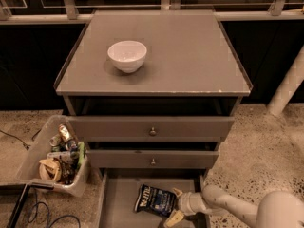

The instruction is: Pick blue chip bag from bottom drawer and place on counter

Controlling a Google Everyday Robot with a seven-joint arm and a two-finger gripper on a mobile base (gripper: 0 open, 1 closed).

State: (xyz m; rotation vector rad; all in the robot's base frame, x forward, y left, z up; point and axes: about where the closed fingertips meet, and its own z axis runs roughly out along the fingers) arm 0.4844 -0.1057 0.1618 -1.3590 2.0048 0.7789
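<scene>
While the bottom drawer [118, 198] stands pulled out, I log the blue chip bag [154, 201] lying flat on its grey floor, near the middle. My gripper [175, 205] sits inside the drawer at the bag's right end. Its fingers [176, 192] are spread apart, one past the bag's upper corner and one below its lower corner, and I cannot tell whether they touch it. A white bowl [127, 56] stands on the bench [190, 56], left of centre. The two knobbed drawers [152, 126] are slightly ajar.
</scene>
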